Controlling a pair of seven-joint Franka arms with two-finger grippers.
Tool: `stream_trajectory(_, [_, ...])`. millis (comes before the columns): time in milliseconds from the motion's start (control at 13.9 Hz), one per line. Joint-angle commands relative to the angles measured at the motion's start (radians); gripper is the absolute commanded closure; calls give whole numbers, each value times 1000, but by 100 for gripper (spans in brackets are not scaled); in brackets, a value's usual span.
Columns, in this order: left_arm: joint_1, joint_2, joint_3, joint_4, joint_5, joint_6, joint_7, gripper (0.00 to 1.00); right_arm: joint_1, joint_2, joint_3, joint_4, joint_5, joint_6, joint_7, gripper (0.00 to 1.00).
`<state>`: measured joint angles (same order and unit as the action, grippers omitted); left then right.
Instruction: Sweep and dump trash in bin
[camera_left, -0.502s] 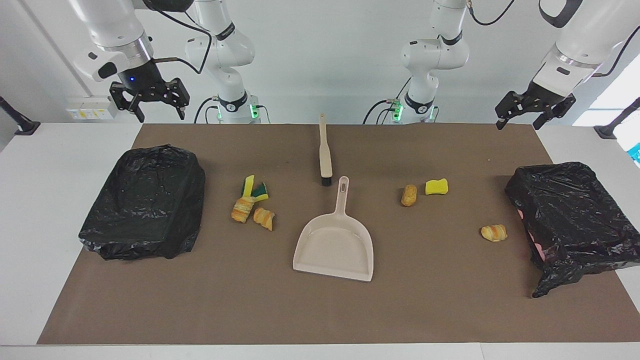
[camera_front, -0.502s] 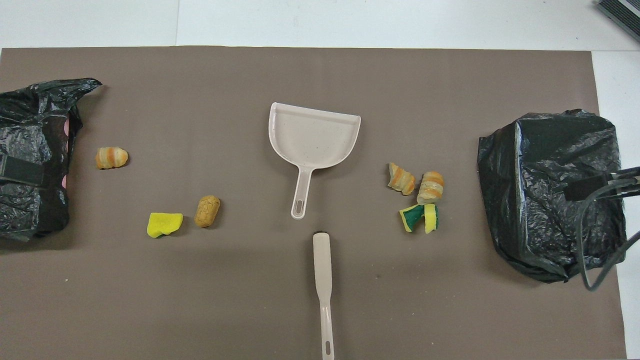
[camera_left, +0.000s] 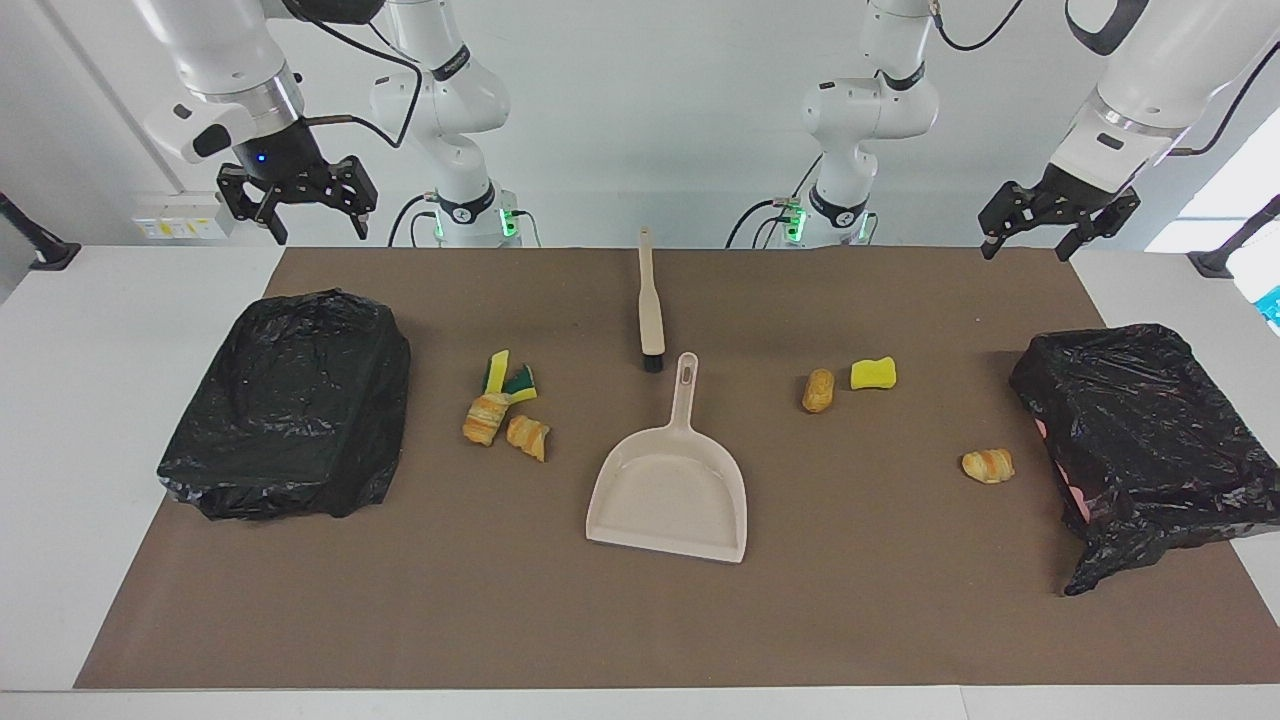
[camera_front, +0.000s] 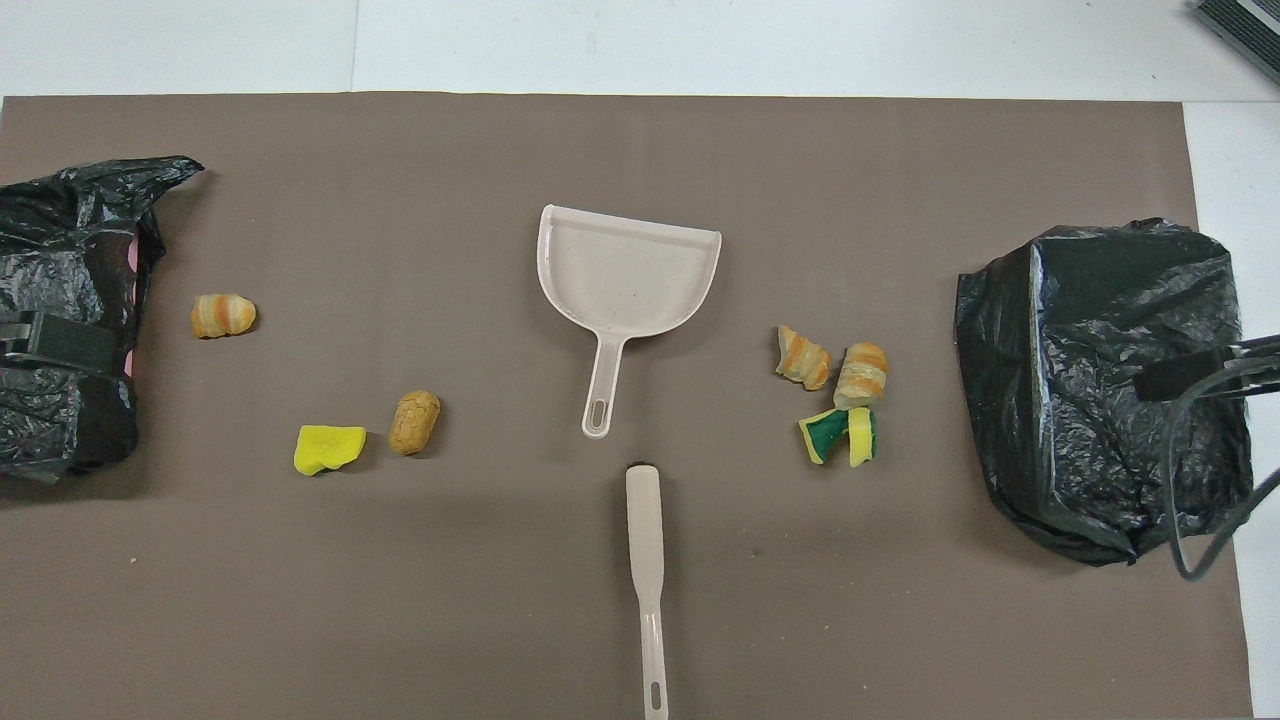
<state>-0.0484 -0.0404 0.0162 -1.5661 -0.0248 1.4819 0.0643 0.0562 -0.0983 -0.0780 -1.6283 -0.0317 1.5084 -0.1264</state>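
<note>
Judging progress as nil: all trash lies loose on the table, the dustpan and brush untouched at mid-table. The trash sits in two groups: a sponge bit with two bread pieces under no tool, toward the right tool's side, and a yellow sponge with two bread pieces toward the left tool's side. Both black-lined bins hold none. The right tool hangs high, fingers spread wide, empty; the left tool likewise, raised, wide, empty.
</note>
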Motion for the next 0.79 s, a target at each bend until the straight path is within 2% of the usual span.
stream_trajectory(0, [-13,-10,7,-14,-21,3,3,0,-7,-7,6,-4,6,-16,-25,0])
stream_trajectory(359, [-13,-9,-10,-15,-27,15,0,0,1,-24,9,-59,9,-7,-9,0])
stream_trajectory(718, [-44,-7,-15,-35,-40,43,2,0,20,-23,14,-123,10,59,-7,0])
